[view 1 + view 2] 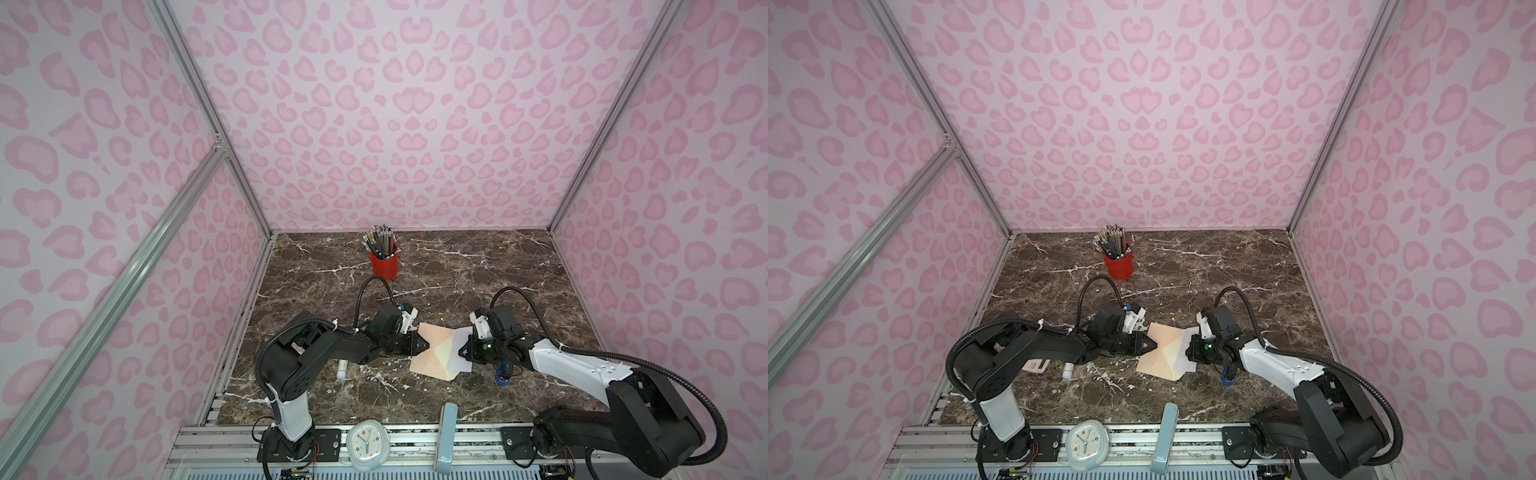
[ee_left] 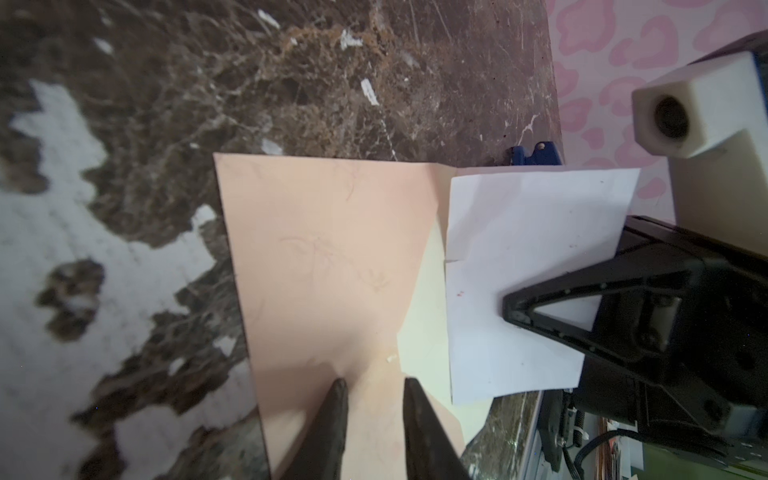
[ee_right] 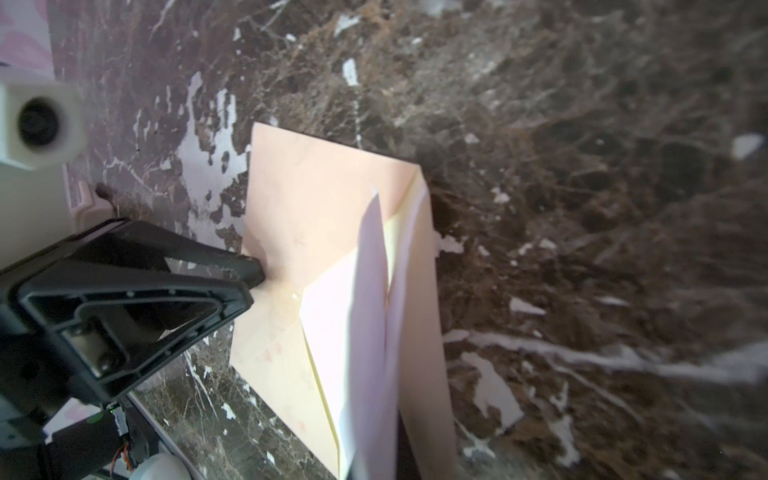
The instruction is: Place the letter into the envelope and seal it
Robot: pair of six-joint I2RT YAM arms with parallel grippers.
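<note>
The peach-pink envelope (image 1: 430, 353) lies mid-table between both arms, its cream flap (image 2: 424, 316) open toward the right arm. My left gripper (image 1: 424, 344) grips the envelope's left edge. In the left wrist view pink paper bunches between its fingertips (image 2: 338, 399). The white letter (image 1: 460, 336) sticks out from the flap side, its inner edge over the cream flap. My right gripper (image 1: 460, 352) is shut on the letter's outer part. In the right wrist view the letter (image 3: 370, 291) runs edge-on toward the envelope (image 3: 316, 208). How far the letter is inside I cannot tell.
A red cup of pencils (image 1: 384, 264) stands at the back. A white glue stick (image 1: 342, 370) lies under the left arm, with a pink calculator (image 1: 1036, 366) beside it. A clock (image 1: 368, 444) and a pale blue stapler-like object (image 1: 448, 436) sit at the front rail.
</note>
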